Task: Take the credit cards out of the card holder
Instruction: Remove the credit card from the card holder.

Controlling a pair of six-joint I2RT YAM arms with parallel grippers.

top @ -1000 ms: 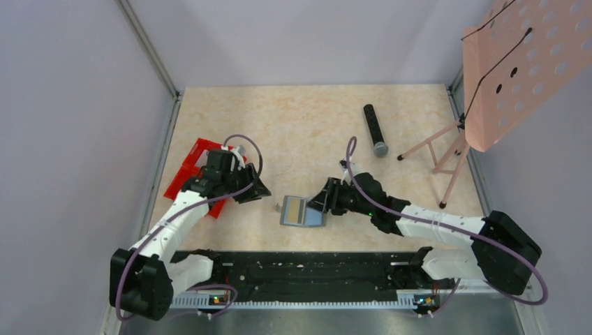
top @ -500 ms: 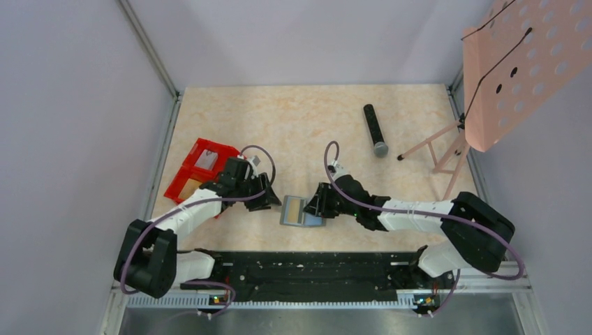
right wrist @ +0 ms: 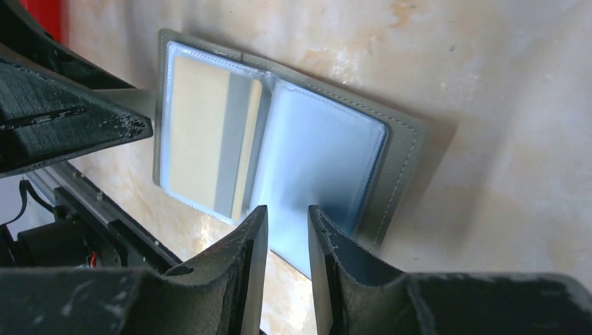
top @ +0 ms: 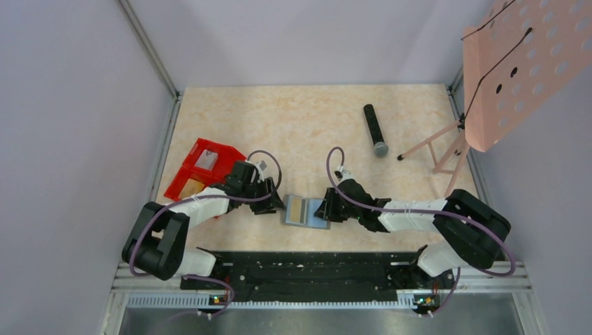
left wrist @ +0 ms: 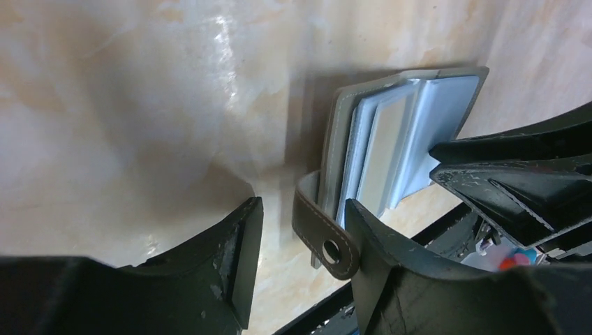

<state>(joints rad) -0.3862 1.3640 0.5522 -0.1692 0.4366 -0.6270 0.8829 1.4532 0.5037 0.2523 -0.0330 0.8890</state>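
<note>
Left arm has come off the bin (top: 218, 146) and swung in low. The left gripper (top: 274, 202) now sits at the left edge of the holder (top: 305, 211), fingers about half apart and holding nothing. In the left wrist view the holder's strap tab (left wrist: 327, 241) stands between those fingers, close to the holder-side one, with a clear gap to the other. The holder lies open and flat between the two sets of fingers, about where it was. A tan-faced card (right wrist: 199, 132) shows in the panel nearest the left fingers, and the left wrist view shows more card edges stacked there. The right gripper (right wrist: 287, 213) has dropped onto the far panel and narrowed from roughly half open to a slit, tips at that panel's near edge. Can't tell whether they nip the edge or only press on it. My read is that the left is about to anchor the holder by its strap so the right can work on the cards, and no card from this panel is out yet. Two flat pieces in the bin may be cards, too small to confirm. What sits in the left jaws is the strap, not a card. Closing here would likely grab the strap and steady the holder. The left can close on the tab where it is.
</note>
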